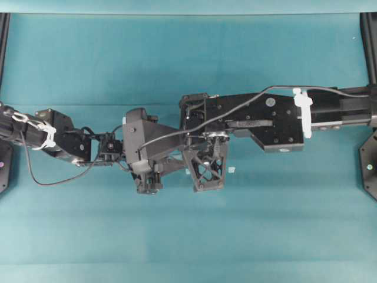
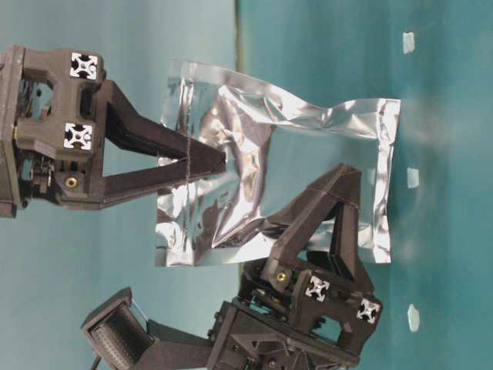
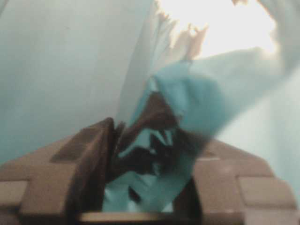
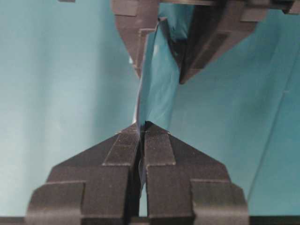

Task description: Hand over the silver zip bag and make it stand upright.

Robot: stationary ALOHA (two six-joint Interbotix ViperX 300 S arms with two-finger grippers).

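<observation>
Two pincers meet: the right pincer (image 4: pixel 142 129) is clenched on the silver zip bag (image 2: pixel 308 146), holding it off the worktop (image 1: pixel 177 47). Opposite the right pincer, the left pincer (image 4: pixel 159 70) straddles another edge, grip unclear. Best to seat the left firmly before the right lets go, and avoid crumpling.

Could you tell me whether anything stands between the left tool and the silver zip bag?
Nothing visible does: the silver zip bag sits directly between the fingers of the left tool, which are not quite shut, while the right tool pinches its other end.
</observation>
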